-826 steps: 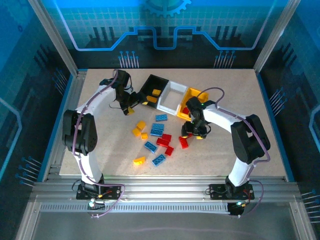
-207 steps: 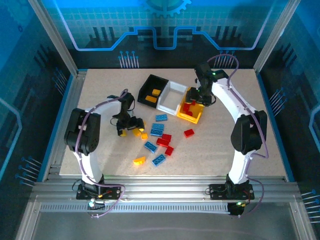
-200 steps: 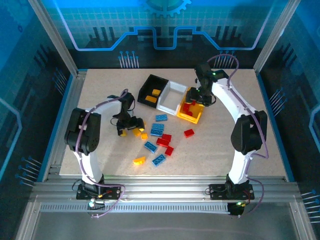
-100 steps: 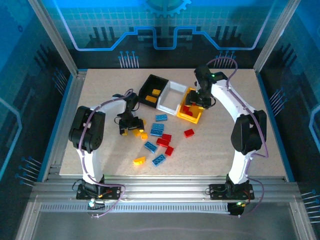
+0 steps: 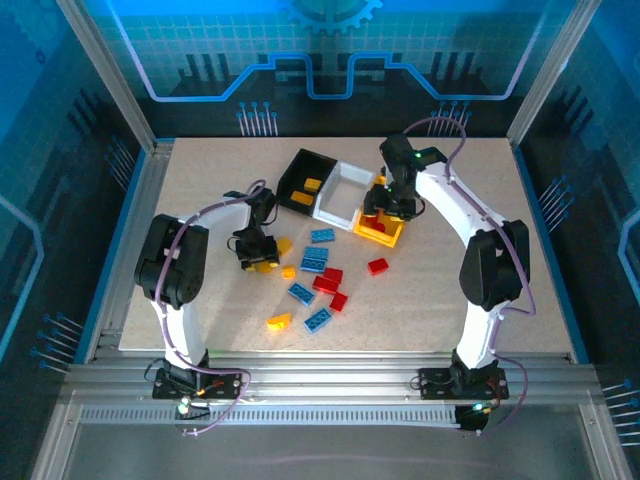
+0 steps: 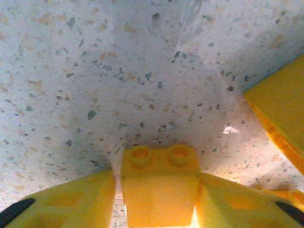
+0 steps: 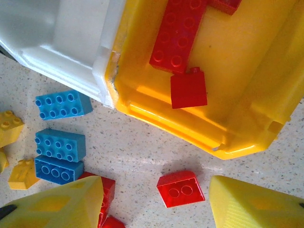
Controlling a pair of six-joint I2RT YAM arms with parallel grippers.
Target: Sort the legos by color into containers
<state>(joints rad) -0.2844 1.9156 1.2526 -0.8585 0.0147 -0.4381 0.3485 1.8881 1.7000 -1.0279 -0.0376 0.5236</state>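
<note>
Since a second ago the left gripper (image 5: 258, 257) has narrowed around a yellow brick (image 6: 159, 185), and the right gripper (image 5: 384, 207) has drifted a little left and nearer over the yellow bin (image 7: 247, 95). In the left wrist view the brick sits on the speckled table (image 5: 480, 280) with a yellow finger (image 6: 66, 202) close to each side, still closing, so it is not yet gripped. The right gripper's fingers stand wide apart with nothing between them. Below it, the yellow bin holds a long red brick (image 7: 180, 33) and a small red one (image 7: 189, 89). A loose red brick (image 7: 180, 189) lies on the table just near of that bin. The three bins touch in a slanted row at the far middle of the table: black bin (image 5: 296, 172) on the left with two yellow pieces (image 5: 312, 184) inside, white bin (image 5: 352, 171) between, yellow bin on the right. Blue bricks (image 7: 61, 104), more red ones (image 5: 330, 280) and other yellow ones (image 5: 278, 321) lie scattered near of the bins, between the two arms.
</note>
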